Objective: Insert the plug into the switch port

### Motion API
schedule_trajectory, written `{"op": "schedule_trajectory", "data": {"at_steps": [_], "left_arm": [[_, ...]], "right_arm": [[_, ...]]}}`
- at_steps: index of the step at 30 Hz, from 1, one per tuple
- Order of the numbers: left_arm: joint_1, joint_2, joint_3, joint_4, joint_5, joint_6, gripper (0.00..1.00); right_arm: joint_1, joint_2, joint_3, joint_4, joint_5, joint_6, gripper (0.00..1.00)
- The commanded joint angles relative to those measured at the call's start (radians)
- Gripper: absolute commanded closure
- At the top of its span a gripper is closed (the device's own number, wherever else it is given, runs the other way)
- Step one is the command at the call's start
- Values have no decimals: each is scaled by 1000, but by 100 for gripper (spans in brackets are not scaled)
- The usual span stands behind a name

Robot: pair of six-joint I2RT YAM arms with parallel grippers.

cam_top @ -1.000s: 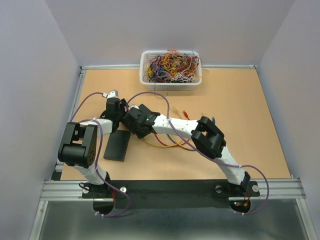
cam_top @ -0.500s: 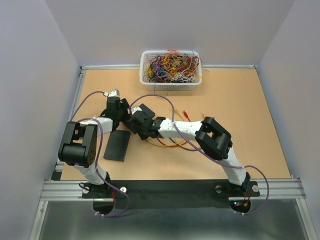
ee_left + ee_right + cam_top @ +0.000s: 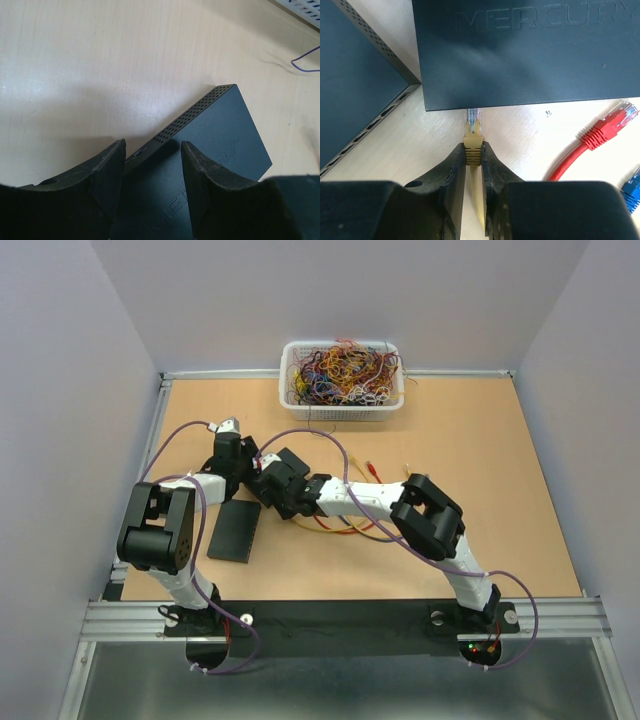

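A black switch marked MERCURY [image 3: 530, 50] fills the top of the right wrist view. My right gripper [image 3: 473, 146] is shut on a yellow plug [image 3: 473, 131]. The plug's clear tip meets the switch's near edge, and no port shows from here. In the left wrist view, my left gripper [image 3: 151, 145] has its fingers apart over the switch [image 3: 215, 145], whose vented side edge runs between them. In the top view both grippers meet left of centre, the left [image 3: 236, 470] and the right [image 3: 264, 486]. This switch is mostly hidden under them.
A second black box [image 3: 235, 530] lies flat near the left arm and also shows in the right wrist view [image 3: 355, 85]. A red plug [image 3: 605, 127] and a blue plug [image 3: 634, 187] lie to the right. Loose cables [image 3: 340, 525] run under the right arm. A white basket of wires [image 3: 342, 375] stands at the back.
The right arm has turned its gripper a little on the spot. Over the last half second it has hardly moved. The left arm has stayed put.
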Motion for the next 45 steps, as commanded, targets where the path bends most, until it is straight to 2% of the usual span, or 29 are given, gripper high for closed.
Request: {"op": "schedule_trajectory", "data": {"at_steps": [1,13,24,45], "left_arm": [[-35,0,16,-71,68,-8,43],[-46,-2,18,-76,51,-3,43],[-48,-2,19,-85,44,0,43],[-67,-11,1,-93,65,-6,48]], "right_arm": [[12,-79,11,218,2,-7,100],[20,-96,14,226,41,5,100],[20,-84,11,221,225,47,100],[-23,-2,26,227,222,53,100]]}}
